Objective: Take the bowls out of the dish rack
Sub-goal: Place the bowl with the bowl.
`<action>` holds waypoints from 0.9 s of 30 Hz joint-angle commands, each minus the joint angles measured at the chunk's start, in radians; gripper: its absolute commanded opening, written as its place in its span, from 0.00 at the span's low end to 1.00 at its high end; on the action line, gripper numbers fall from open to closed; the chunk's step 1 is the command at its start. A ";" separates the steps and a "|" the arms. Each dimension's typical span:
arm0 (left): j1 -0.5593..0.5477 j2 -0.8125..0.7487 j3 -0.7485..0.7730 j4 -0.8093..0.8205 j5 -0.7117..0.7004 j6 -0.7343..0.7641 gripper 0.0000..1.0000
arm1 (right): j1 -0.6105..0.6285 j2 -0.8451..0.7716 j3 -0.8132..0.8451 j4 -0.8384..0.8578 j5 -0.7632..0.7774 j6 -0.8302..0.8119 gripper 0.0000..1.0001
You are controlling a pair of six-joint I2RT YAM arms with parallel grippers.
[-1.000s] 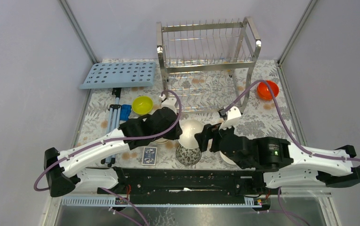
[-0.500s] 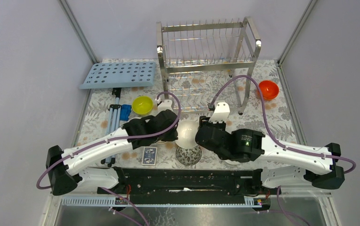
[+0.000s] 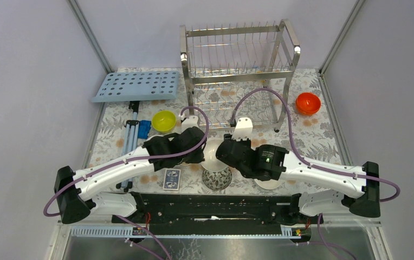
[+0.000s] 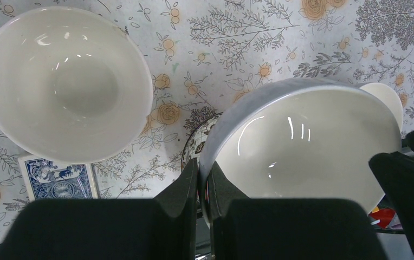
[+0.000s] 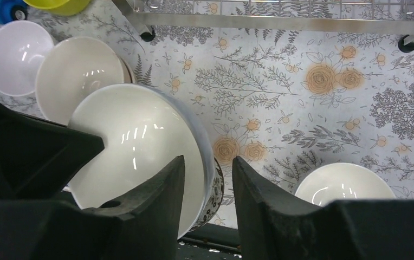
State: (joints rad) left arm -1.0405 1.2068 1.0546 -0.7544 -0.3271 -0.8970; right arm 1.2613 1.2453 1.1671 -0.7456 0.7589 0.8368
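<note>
My left gripper [image 4: 204, 173] is shut on the rim of a white bowl [image 4: 308, 141] and holds it tilted above a dark patterned bowl [image 3: 217, 177]. My right gripper [image 5: 207, 179] is open, with one finger inside the held bowl [image 5: 140, 146] and one outside its opposite rim. In the top view the held bowl [image 3: 211, 151] sits between both grippers. The steel dish rack [image 3: 237, 65] stands at the back and no bowls show in it. A yellow-green bowl [image 3: 163, 121] and an orange-red bowl [image 3: 308, 102] sit on the table.
A beige bowl [image 5: 80, 70] and a white bowl [image 5: 15, 54] sit to the left of the held bowl, and another white bowl [image 5: 343, 181] to its right. A playing card [image 3: 171, 179], a blue-jointed tripod [image 3: 131, 135] and a light-blue perforated tray [image 3: 136, 85] lie on the left.
My right arm has moved down, and its open jaws now straddle the held bowl's rim. The left gripper and bowl shifted slightly left.
</note>
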 commanded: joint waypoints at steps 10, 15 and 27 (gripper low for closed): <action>0.000 -0.014 0.061 0.063 -0.015 -0.037 0.00 | -0.023 0.053 -0.026 0.044 -0.034 -0.044 0.14; 0.000 -0.019 0.061 0.071 -0.005 -0.032 0.01 | -0.024 0.039 -0.012 0.019 -0.031 -0.037 0.00; 0.002 -0.125 0.007 0.114 -0.019 0.011 0.99 | -0.053 -0.242 -0.111 -0.264 0.067 0.104 0.00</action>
State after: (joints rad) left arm -1.0405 1.1511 1.0695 -0.6933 -0.3061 -0.8974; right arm 1.2293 1.1107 1.0821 -0.8772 0.7387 0.8421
